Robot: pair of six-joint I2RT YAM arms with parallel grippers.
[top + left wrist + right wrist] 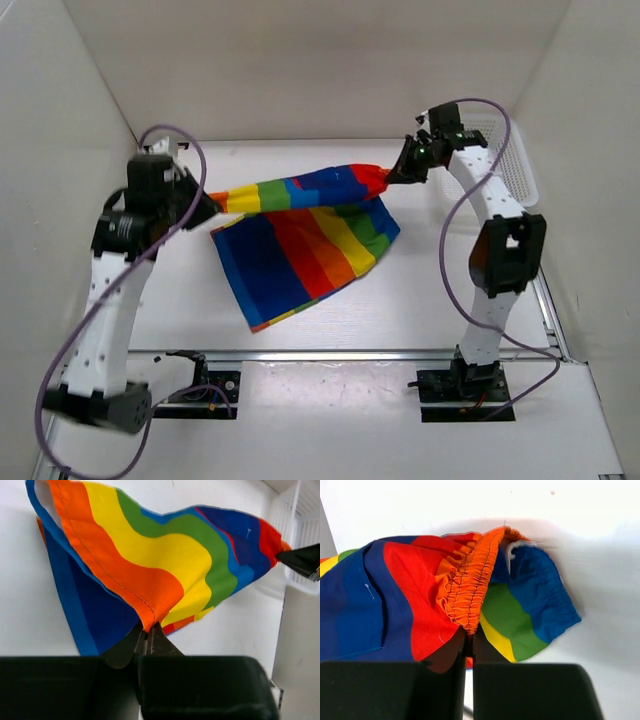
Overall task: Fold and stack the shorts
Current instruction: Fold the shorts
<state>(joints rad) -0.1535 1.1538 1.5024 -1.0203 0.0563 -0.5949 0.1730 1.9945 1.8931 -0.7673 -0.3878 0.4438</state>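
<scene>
Shorts hang stretched over my table centre, lower half draped on it; my left gripper pinches the orange hem at nine o'clock, right gripper clamps the waistband at two o'clock.

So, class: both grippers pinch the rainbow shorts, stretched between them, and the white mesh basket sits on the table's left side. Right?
Not quite. The white mesh basket sits on the right side, as the top external view shows. The rest holds: the left gripper and the right gripper both pinch the shorts, stretched between them.
</scene>
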